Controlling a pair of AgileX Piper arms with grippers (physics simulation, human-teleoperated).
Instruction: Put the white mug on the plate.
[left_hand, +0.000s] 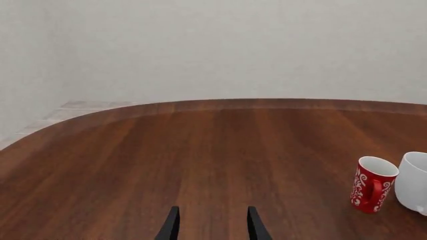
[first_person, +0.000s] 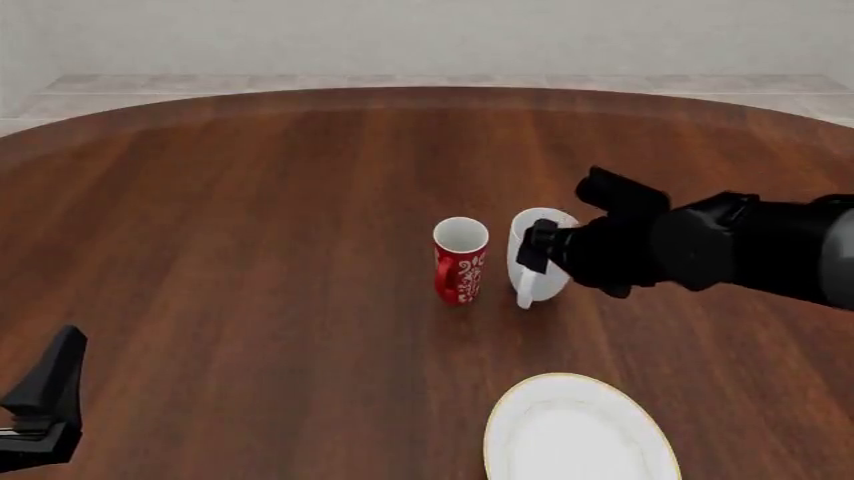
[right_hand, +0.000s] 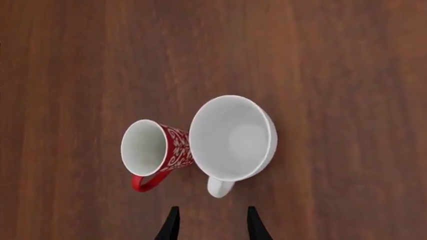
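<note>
Nothing inside the white mug (right_hand: 233, 138); nothing inside the red mug (right_hand: 150, 150) right beside it; nothing on the plate (first_person: 578, 430) at the near edge of the table (first_person: 240, 230). Mug standing upright in the middle of the table, mouth up, handle toward the near side. Right gripper (right_hand: 211, 225) hanging just above the mug, fingers spread apart, holding nothing, handle close in front of the tips. Left gripper (left_hand: 211, 225) far off at the near left, fingers spread apart too, holding nothing.
</note>
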